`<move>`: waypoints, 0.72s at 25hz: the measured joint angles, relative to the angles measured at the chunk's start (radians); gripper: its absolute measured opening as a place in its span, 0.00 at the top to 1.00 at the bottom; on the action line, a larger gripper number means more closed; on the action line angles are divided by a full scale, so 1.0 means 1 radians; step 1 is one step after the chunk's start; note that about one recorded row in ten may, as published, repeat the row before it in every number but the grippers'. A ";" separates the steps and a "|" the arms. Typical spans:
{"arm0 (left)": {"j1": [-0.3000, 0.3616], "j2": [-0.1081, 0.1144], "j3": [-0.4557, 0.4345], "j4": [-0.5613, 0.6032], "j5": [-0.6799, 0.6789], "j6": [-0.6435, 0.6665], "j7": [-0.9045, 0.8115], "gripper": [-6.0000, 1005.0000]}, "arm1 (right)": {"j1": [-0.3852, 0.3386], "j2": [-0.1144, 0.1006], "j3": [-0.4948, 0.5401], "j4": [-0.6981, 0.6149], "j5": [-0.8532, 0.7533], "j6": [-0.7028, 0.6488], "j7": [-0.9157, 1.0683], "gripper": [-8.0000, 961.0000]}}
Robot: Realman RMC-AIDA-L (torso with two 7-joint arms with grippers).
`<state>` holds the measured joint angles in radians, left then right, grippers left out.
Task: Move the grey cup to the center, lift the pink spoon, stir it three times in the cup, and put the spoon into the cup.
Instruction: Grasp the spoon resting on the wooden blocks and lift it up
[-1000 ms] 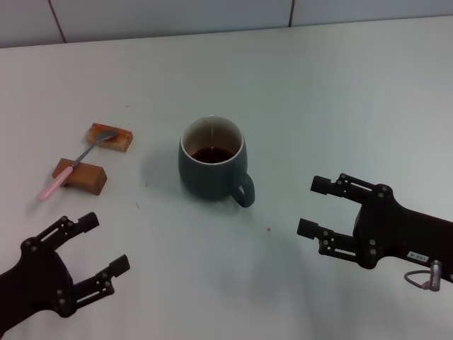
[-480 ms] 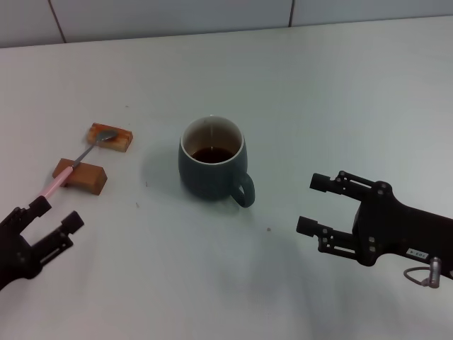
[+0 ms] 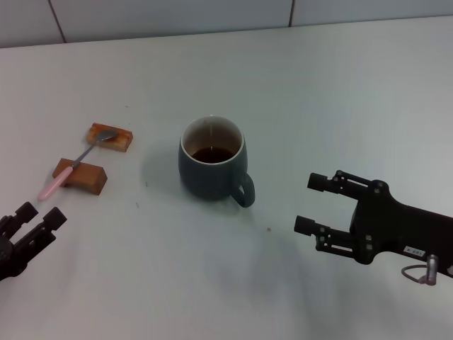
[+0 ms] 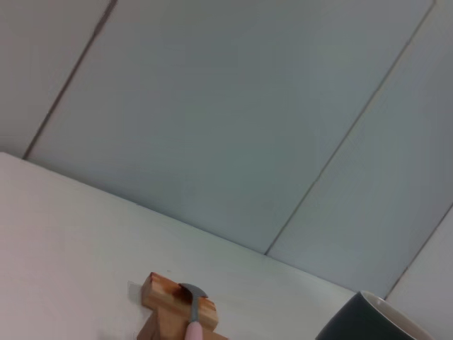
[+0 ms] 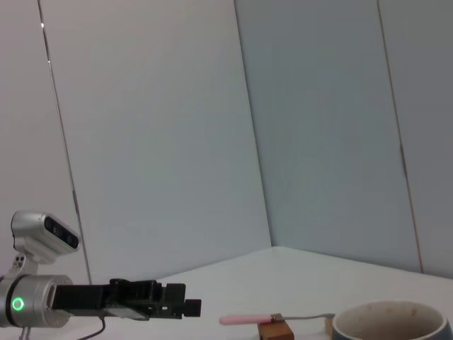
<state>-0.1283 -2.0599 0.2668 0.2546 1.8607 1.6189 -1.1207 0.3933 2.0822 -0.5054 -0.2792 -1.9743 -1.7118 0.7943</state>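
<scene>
The grey cup (image 3: 212,161) stands upright mid-table with dark liquid inside and its handle toward the front right. It also shows in the left wrist view (image 4: 375,322) and the right wrist view (image 5: 391,322). The pink spoon (image 3: 55,185) lies across two wooden blocks left of the cup, with its bowl on the far block. It shows in the left wrist view (image 4: 192,320) and the right wrist view (image 5: 244,319). My left gripper (image 3: 40,214) is open and empty, just in front of the spoon's handle. My right gripper (image 3: 309,204) is open and empty, right of the cup's handle.
The near wooden block (image 3: 83,177) and the far wooden block (image 3: 111,137) carry the spoon. A tiled wall runs behind the white table (image 3: 318,92). My left arm shows far off in the right wrist view (image 5: 127,299).
My left gripper has moved left and back toward the table's lower left, ending just in front of the spoon's handle. The right gripper, cup and spoon have barely moved.
</scene>
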 joint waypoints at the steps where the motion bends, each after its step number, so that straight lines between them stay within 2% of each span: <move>1: 0.000 0.000 -0.002 0.001 0.000 -0.002 -0.011 0.14 | 0.001 0.000 -0.003 0.000 0.000 0.004 0.002 0.22; 5: 0.001 0.000 -0.009 0.001 0.000 -0.007 -0.031 0.14 | 0.003 -0.001 -0.006 0.000 0.000 0.009 0.002 0.22; 7: 0.001 0.001 -0.059 0.000 0.000 -0.018 -0.105 0.14 | 0.003 -0.001 -0.006 0.000 0.000 0.010 0.003 0.22; 10: 0.001 0.001 -0.059 0.000 0.000 -0.018 -0.105 0.14 | 0.003 -0.002 -0.006 0.000 0.000 0.010 0.005 0.22; 12: -0.013 0.001 -0.088 0.000 0.000 -0.054 -0.271 0.14 | 0.003 -0.002 -0.010 0.000 0.000 0.012 0.009 0.22; 18: -0.020 0.001 -0.117 -0.001 -0.001 -0.062 -0.371 0.14 | 0.007 -0.002 -0.018 -0.002 0.000 0.015 0.013 0.22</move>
<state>-0.1482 -2.0585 0.1502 0.2533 1.8598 1.5568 -1.4919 0.4000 2.0799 -0.5235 -0.2817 -1.9741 -1.6971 0.8075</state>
